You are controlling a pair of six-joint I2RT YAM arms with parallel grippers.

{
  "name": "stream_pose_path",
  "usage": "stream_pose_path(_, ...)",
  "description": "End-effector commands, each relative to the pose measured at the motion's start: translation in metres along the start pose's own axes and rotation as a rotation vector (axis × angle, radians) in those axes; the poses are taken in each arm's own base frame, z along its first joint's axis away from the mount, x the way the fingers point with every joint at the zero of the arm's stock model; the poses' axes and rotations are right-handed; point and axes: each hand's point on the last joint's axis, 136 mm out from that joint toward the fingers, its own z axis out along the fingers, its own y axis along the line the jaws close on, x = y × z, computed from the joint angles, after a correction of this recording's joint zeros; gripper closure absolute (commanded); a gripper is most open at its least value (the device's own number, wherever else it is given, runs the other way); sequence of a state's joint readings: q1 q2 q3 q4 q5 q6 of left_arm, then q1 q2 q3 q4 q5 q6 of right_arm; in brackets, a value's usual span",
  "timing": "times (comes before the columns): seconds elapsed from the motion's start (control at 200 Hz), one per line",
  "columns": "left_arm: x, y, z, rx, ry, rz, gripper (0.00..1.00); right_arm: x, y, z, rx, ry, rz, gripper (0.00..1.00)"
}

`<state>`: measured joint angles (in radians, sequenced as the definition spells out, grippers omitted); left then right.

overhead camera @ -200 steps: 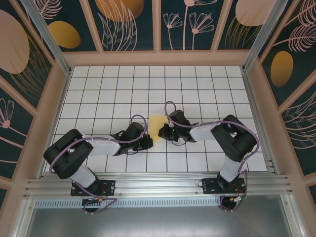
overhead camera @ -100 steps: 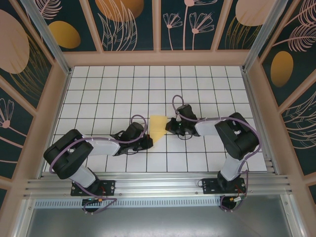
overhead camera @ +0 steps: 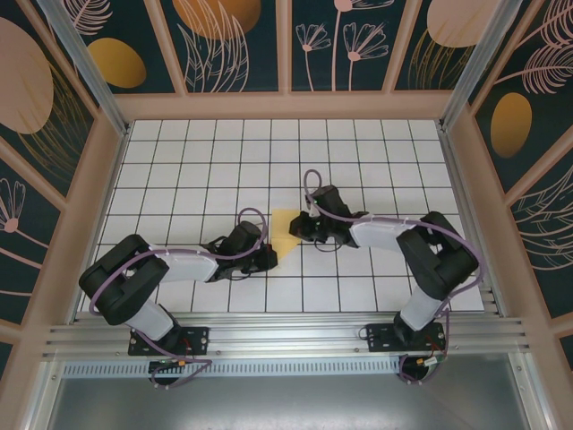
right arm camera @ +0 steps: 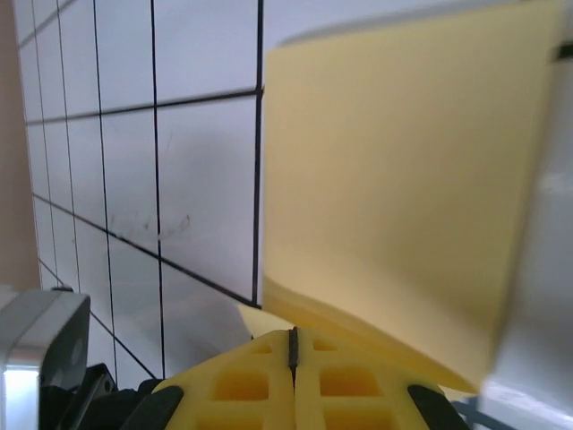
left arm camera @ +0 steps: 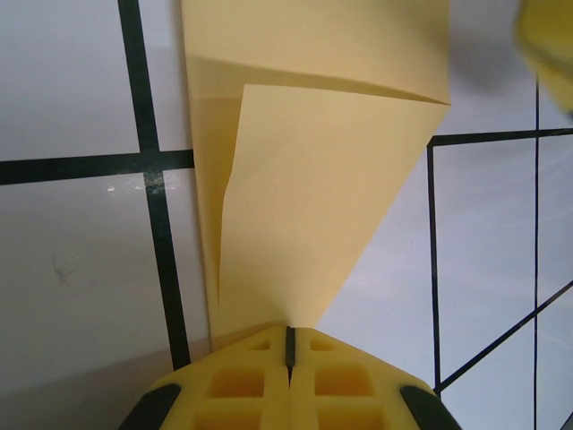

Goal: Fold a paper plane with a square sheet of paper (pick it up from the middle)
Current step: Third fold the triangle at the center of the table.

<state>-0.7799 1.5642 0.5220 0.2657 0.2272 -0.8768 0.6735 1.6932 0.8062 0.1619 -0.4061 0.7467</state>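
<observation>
Yellow sheet [overhead camera: 285, 233] is half hidden by the arms up top. Left end effector [left arm camera: 288, 348] is clamped tight on it, and the right one's shifted leftward.

Square sheet of paper [overhead camera: 285, 231]: thin, plain yellow, partly folded, one flap overlapping along a diagonal crease. Mid-bench [overhead camera: 179, 179], tapering to a near tip nipped in left claw [left arm camera: 289, 345]; side edge free.

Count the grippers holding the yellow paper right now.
1. The left gripper is shut on the yellow paper at its near tip; the right gripper holds nothing.
</observation>
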Motion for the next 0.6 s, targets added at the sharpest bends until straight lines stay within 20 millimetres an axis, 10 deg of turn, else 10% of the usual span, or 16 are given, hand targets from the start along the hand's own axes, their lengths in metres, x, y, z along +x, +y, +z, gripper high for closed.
stream_pose_path(0.0,0.024,0.037,0.001,-0.145,0.082,-0.007,1.0,0.01,0.01,0.02,-0.033,0.047,0.001,0.94)
stream_pose_path(0.595,0.032,0.043,-0.013,-0.144,0.071,-0.017,1.0,0.031,-0.066,0.038,0.244,0.089,0.076,0.96)
